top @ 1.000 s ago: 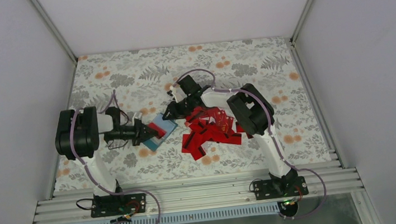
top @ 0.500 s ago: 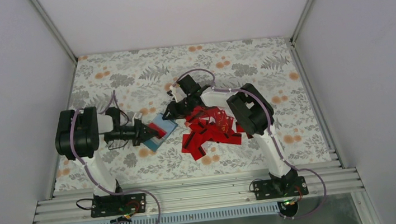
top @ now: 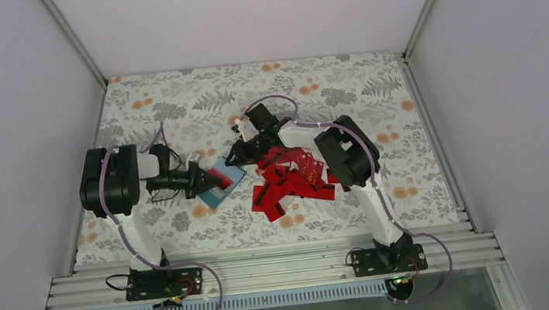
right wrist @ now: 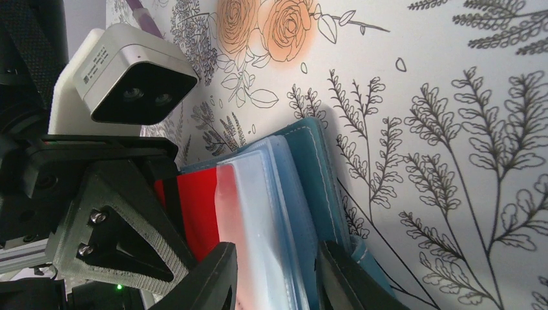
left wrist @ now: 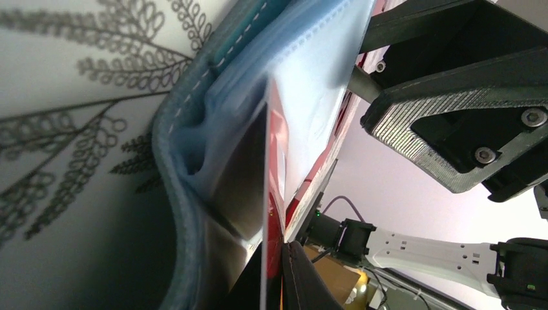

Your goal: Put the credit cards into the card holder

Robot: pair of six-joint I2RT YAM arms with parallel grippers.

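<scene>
The credit card (right wrist: 197, 206), pinched in my left gripper (top: 202, 180), points toward 3 o'clock, its leading edge inside the card holder (right wrist: 310, 168), which my right gripper (right wrist: 278, 274) clamps.

a desk (top: 171, 96) is covered by a pale cloth (top: 358, 91) printed with grey ferns and orange flowers. it is enclosed by plain white walls (top: 255, 9) at the back, left and right. silver metal posts (top: 72, 39) are set in the far corners, and a ribbed aluminium rail (top: 269, 269) is fixed along the near edge. even light is cast.
</scene>
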